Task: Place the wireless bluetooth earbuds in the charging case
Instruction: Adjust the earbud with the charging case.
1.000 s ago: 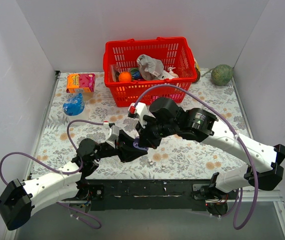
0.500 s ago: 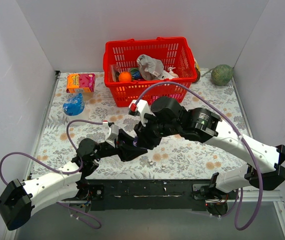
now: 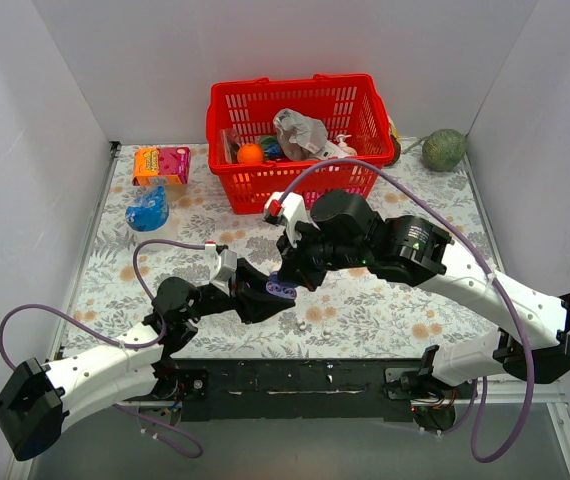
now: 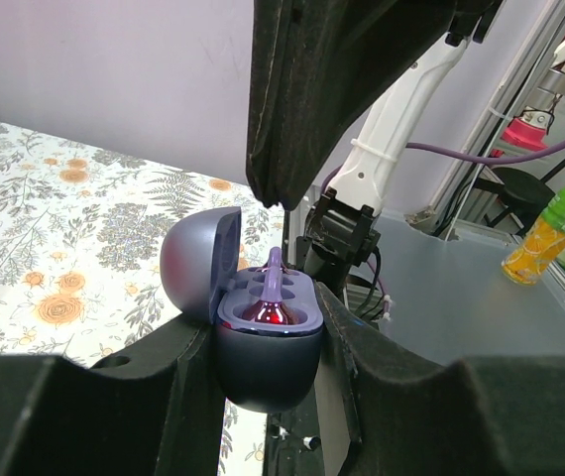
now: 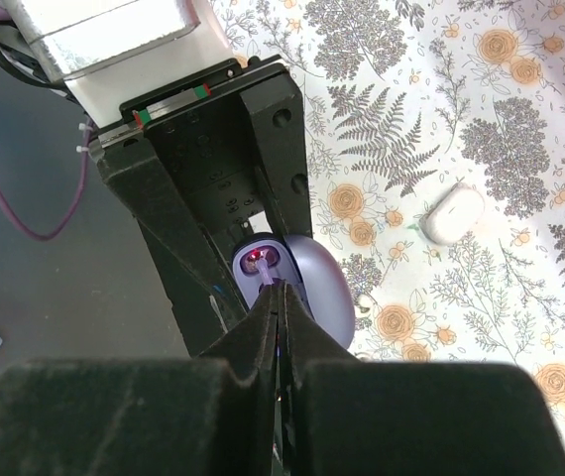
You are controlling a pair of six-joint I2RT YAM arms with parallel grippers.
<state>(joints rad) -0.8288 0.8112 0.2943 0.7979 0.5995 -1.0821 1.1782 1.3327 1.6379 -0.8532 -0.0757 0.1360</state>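
My left gripper [image 3: 277, 294] is shut on the open purple charging case [image 4: 266, 347], held upright above the table with its lid [image 4: 199, 260] tipped back to the left. One glossy purple earbud [image 4: 274, 283] stands in a slot of the case, stem up, with a red light glowing at its base. My right gripper [image 5: 281, 297] hangs just above that earbud with its jaws shut and nothing between them; in the left wrist view its fingertips [image 4: 281, 198] end a little above the stem. A small pale whitish piece [image 5: 453, 213] lies on the table beyond the case.
A red basket [image 3: 300, 135] with mixed items stands at the back. An orange-and-pink box [image 3: 161, 164] and a blue object [image 3: 147, 212] lie at the back left, and a green ball [image 3: 444, 149] at the back right. The floral cloth [image 3: 385, 310] covers the table.
My right gripper has risen a little and still hangs over the case. The left arm holds still.
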